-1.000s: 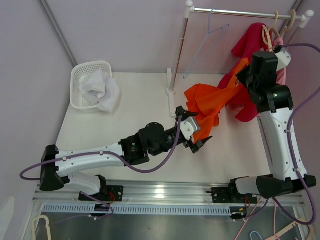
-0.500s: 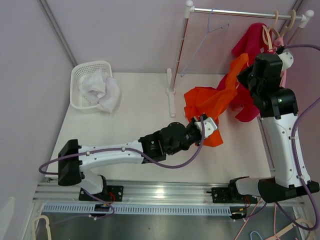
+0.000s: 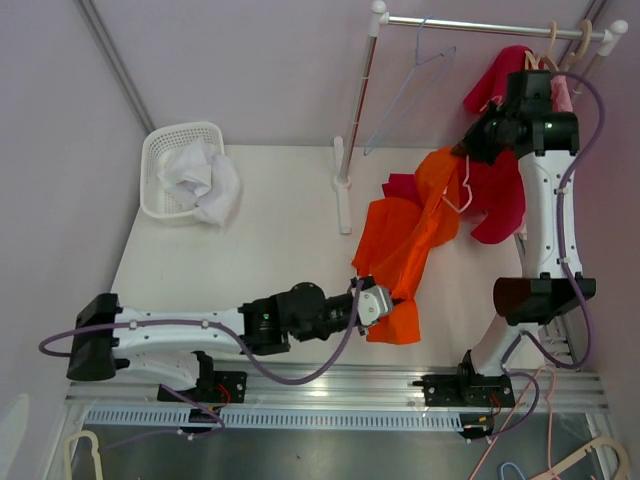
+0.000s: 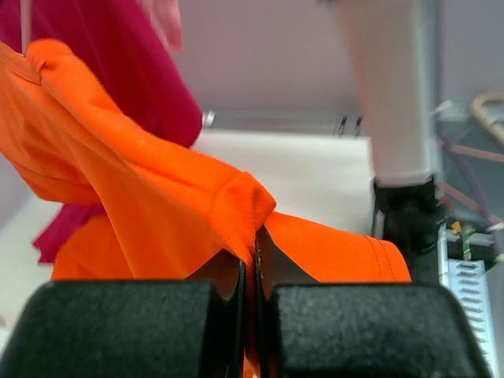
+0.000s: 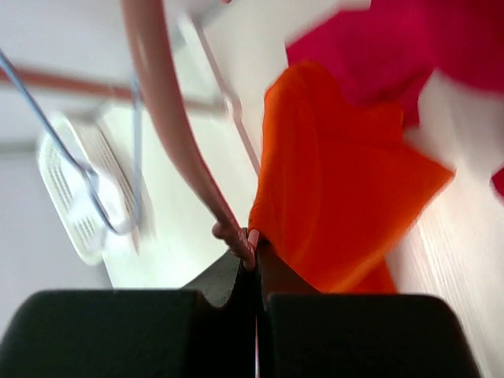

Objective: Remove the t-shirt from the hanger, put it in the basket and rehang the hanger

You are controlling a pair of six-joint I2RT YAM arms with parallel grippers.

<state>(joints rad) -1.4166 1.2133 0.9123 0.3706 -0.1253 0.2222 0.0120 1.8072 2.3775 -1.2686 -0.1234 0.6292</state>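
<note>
We see the left gripper [image 4: 250, 272] clamped on a fold of the orange shirt [image 3: 405, 240] at 5 o'clock on the table [image 3: 270, 200]; the shirt stretches up toward 1 o'clock, where the right gripper [image 5: 253, 264] is closed on the pink hanger [image 5: 175, 134] below the rail [image 3: 480, 25].

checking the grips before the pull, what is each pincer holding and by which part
Left pincer is shut on a low fold of the orange t-shirt; right pincer is shut on the pink hanger, seemingly at its neck.
</note>
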